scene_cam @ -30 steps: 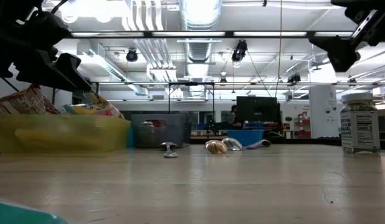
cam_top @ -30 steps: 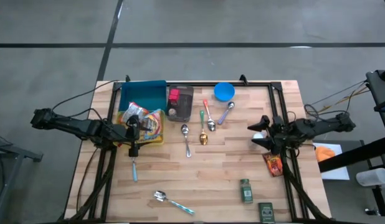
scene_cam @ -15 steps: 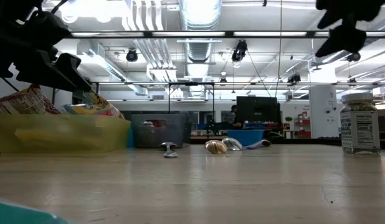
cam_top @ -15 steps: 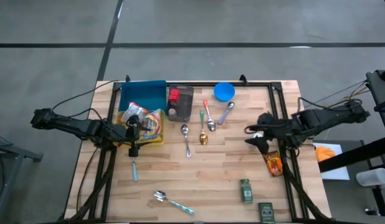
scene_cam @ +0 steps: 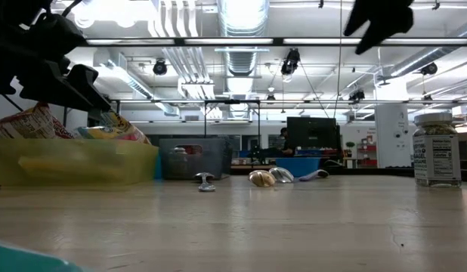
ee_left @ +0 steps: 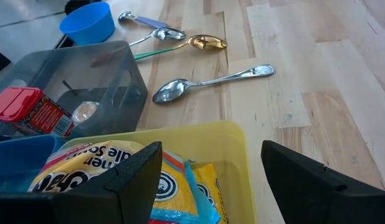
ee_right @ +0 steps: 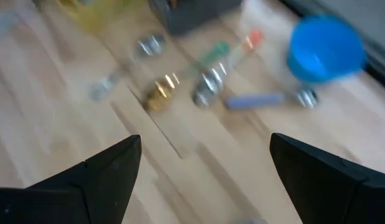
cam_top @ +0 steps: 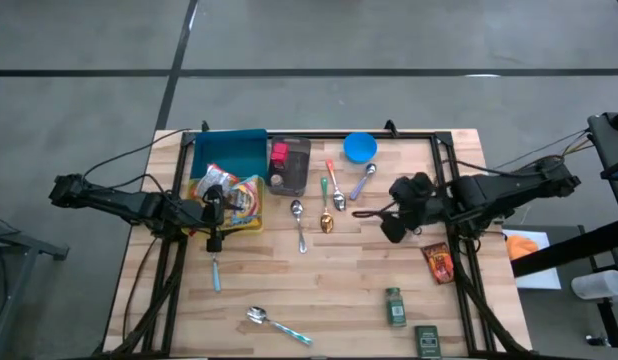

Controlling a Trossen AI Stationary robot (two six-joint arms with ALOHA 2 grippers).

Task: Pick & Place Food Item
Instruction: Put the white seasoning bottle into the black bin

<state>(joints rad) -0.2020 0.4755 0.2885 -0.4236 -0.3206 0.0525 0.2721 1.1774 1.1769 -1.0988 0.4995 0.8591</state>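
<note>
Our right gripper (cam_top: 389, 222) has swung in from the table's right side toward the middle, fingers apart, empty. Our left gripper (cam_top: 215, 218) waits open over the yellow plastic tub (cam_top: 251, 225) of bright snack packets (cam_top: 239, 198). We think a pick comes next.

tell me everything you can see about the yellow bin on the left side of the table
The yellow plastic bin is a shallow, translucent rectangular tub with a rolled rim, standing upright on the light wooden table near its left edge. It holds colourful snack packets printed in orange, white and blue, which rise above the rim. A blue bin sits against its far side and a grey bin stands close by. The open left gripper hovers over it, touching nothing.
</note>
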